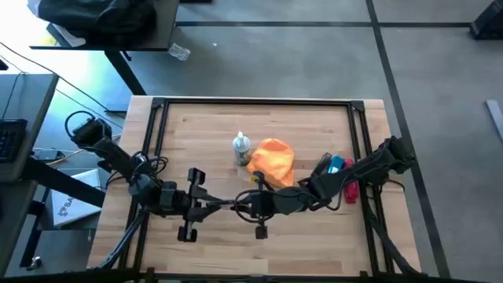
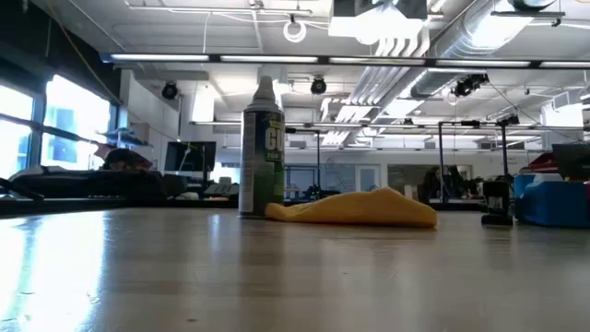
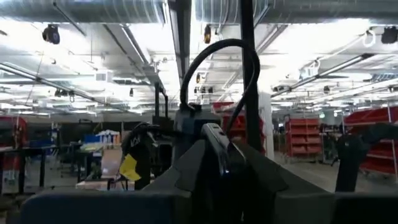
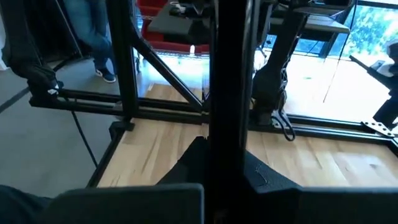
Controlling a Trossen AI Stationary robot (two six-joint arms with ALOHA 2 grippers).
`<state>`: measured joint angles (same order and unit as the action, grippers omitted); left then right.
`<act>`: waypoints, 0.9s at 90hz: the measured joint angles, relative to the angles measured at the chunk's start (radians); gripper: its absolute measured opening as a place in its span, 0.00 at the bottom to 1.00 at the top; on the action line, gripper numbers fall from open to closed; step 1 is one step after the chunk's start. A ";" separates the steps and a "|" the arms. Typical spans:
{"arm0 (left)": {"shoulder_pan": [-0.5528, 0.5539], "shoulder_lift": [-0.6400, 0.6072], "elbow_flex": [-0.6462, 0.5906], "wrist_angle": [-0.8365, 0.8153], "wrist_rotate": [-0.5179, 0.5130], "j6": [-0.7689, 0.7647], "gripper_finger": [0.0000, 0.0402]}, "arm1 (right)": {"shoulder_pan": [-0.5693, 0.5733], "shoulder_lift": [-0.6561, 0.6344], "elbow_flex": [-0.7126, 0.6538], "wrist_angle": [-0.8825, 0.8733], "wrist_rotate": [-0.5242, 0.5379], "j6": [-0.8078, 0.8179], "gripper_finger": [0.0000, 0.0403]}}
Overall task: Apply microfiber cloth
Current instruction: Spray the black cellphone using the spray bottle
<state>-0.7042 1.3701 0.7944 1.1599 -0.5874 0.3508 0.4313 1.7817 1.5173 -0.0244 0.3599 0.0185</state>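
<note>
Where the arms meet, near the front edge of the table: left gripper and right gripper are set tip to tip, well above the wood, each reaching in from its own side.
Left gripper, state: it cannot be told whether it is wide, narrow or holding anything.
Right gripper, state: likewise cannot be told.
Wrist views: a dark upright bar is seen close in front of the right wrist camera; what it is cannot be made out.
Microfiber cloth: bright orange, bunched in a low heap, lying flat on the table just beyond the right gripper, apart from both grippers; shown in the low view as a yellow-orange mound.
Spray bottle: upright, placed just beside the cloth on the left arm's side, touching or nearly touching it.
Right edge: red and blue items are partly hidden by the right arm.
Far edge: black frame rail.
</note>
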 joint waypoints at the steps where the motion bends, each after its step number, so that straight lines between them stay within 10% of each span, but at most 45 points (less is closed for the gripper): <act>1: 0.001 0.000 0.000 0.000 0.000 0.000 0.15 | 0.000 0.000 0.000 0.000 0.000 0.000 0.00; 81: -0.014 0.000 0.000 0.002 -0.121 0.028 0.04 | -0.002 -0.012 0.000 -0.051 0.071 -0.008 0.15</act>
<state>-0.7184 1.3705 0.7944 1.1618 -0.7086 0.3790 0.4297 1.7701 1.5177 -0.0758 0.4310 0.0105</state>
